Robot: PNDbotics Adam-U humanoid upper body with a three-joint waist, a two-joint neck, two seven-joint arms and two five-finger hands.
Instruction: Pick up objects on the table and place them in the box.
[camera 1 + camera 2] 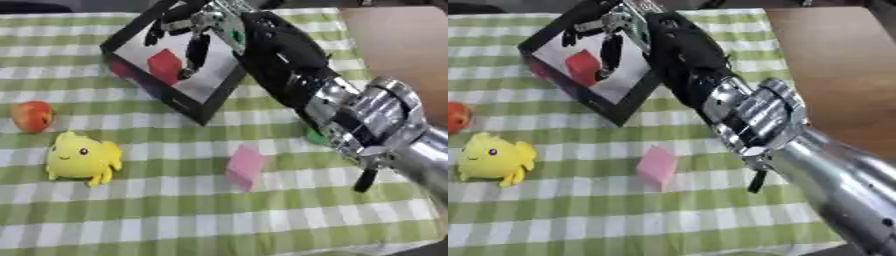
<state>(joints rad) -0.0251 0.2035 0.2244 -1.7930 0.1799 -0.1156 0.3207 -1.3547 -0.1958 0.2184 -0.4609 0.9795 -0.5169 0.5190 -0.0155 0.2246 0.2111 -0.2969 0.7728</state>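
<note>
right hand point(194, 31) over black-walled box with pale floor point(220, 97), fingers hanging down, relaxed and apart, holding nothing; one fingertip just beside red cube point(164, 65) lying inside box. likely step: release done, retreat due. do well: lift straight up before swinging back, keep fingers off box wall, avoid nudging cube. arm pose: black forearm and silver wrist stretch diagonally from lower right up to box. left hand not seen. still on green-checked table point(175, 220): pink block point(246, 166), yellow plush toy point(81, 157), red-orange round fruit point(32, 116).
</note>
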